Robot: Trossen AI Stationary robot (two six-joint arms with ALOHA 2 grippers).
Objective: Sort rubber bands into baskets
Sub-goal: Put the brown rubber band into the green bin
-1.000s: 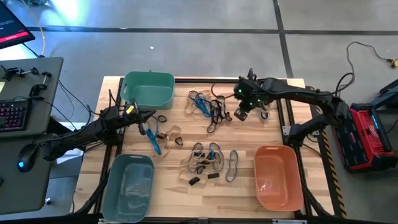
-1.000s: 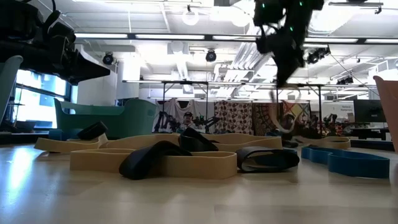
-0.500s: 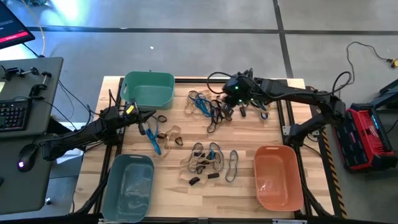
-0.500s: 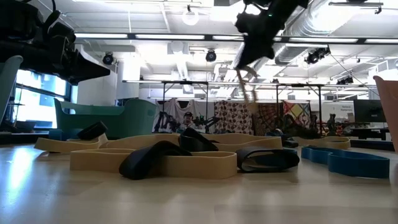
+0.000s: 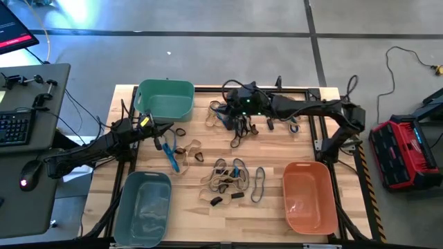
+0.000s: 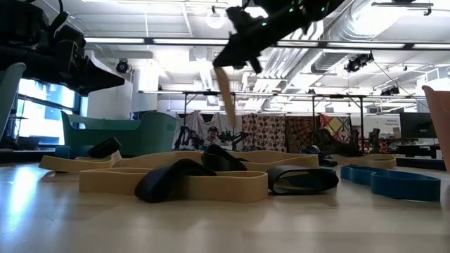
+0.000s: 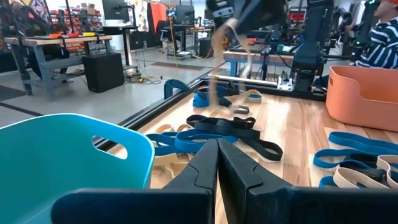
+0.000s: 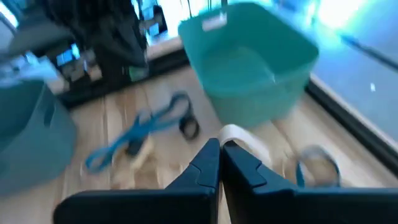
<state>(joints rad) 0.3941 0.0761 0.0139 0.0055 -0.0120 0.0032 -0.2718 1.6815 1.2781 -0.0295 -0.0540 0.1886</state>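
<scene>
My right gripper [image 5: 227, 111] is over the far pile of rubber bands [image 5: 235, 121], shut on a tan rubber band [image 6: 225, 98] that hangs below it; its shut fingers show in its own wrist view [image 8: 221, 148]. My left gripper [image 5: 158, 133] is shut and empty near the table's left edge, beside a blue and tan band [image 5: 176, 151]. More bands [image 5: 230, 181] lie flat mid-table. The teal-green basket [image 5: 165, 99] stands far left, the grey-blue basket [image 5: 143, 207] near left, the orange basket [image 5: 309, 196] near right. My right gripper pinches the tan band by its upper end [image 8: 239, 135] between its two fingers. The fingers come from the table's right side, slanting down. The band hangs slack below the fingers, clear of the table and of the other bands [image 6: 226, 105].
The table's black frame rail [image 5: 315, 131] runs along the right side. The left arm [image 5: 90, 149] lies across the left edge. Beyond the table a desk with a keyboard [image 5: 14, 128] stands at the left, a red case [image 5: 408, 152] at the right.
My right gripper has gone toward the table's left edge, along the far side, carrying the tan band, which hangs clear of the table and swings below it. My left gripper has kept still.
</scene>
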